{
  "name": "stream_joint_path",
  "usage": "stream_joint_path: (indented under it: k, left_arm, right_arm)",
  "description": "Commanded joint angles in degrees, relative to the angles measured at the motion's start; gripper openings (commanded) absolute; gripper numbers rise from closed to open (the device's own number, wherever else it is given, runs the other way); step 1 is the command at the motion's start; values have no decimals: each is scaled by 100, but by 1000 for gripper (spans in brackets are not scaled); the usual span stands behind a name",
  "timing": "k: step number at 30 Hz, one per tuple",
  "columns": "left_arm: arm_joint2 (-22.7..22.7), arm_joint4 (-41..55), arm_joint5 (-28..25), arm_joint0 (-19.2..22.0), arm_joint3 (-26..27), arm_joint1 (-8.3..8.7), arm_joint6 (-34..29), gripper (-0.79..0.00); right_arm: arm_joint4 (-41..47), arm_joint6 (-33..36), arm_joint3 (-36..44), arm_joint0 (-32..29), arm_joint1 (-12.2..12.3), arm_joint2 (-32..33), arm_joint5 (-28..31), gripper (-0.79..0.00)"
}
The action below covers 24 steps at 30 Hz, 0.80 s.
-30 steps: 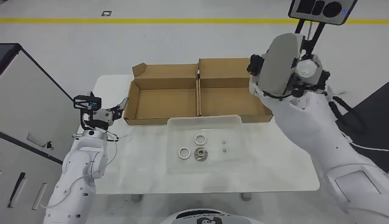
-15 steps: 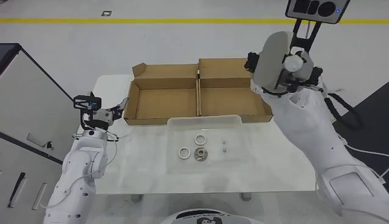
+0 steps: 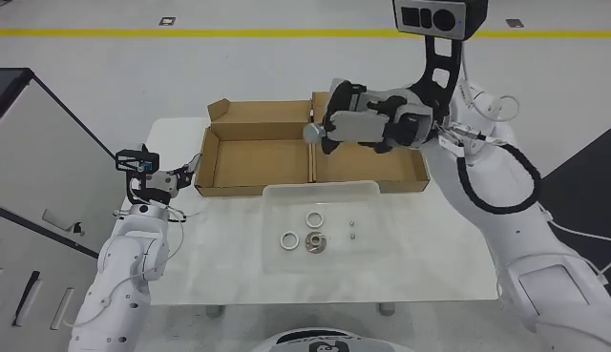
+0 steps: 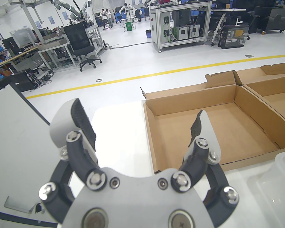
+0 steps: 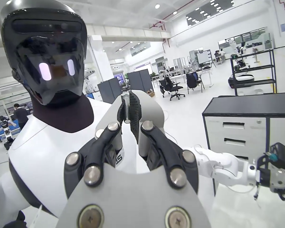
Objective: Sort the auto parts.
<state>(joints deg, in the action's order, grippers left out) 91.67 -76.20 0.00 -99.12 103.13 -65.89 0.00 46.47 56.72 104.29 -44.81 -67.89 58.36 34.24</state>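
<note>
Right gripper (image 3: 316,133) mid-frame over the seam between the cardboard boxes (image 3: 256,161), jaws clamped on a bolt (image 5: 125,112). Left gripper (image 3: 189,169) at frame left, jaws wide.

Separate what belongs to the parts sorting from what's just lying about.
Job: bolt clamped in the right jaws; clear tray holding two white rings, a metal part and two small bits; two cardboard boxes.
Lying about: drawer cabinet; office chair.
</note>
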Motion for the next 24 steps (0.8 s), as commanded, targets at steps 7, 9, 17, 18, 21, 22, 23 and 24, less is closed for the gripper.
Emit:
stream_joint_path:
  k: [7, 9, 17, 18, 21, 22, 23, 24]
  left_arm:
    - [0, 0, 0, 0, 0, 0, 0, 0]
    - [0, 0, 0, 0, 0, 0, 0, 0]
    - [0, 0, 0, 0, 0, 0, 0, 0]
    - [0, 0, 0, 0, 0, 0, 0, 0]
    - [0, 0, 0, 0, 0, 0, 0, 0]
    - [0, 0, 0, 0, 0, 0, 0, 0]
    - [0, 0, 0, 0, 0, 0, 0, 0]
    - [0, 0, 0, 0, 0, 0, 0, 0]
  right_arm:
    - [916, -17, 107, -303, -81, 7, 346, -785]
    - [1153, 21, 107, -354, -108, 1, 420, -785]
    - [1875, 234, 86, -432, -226, -45, 553, -785]
    - [1886, 260, 72, -432, -238, -39, 547, -785]
    - [1915, 281, 49, -448, -273, -25, 531, -785]
    - [1929, 285, 46, -453, -284, -24, 515, -785]
    - [1944, 298, 46, -456, -296, -23, 503, -785]
    - [1951, 316, 44, -455, -303, -20, 499, -785]
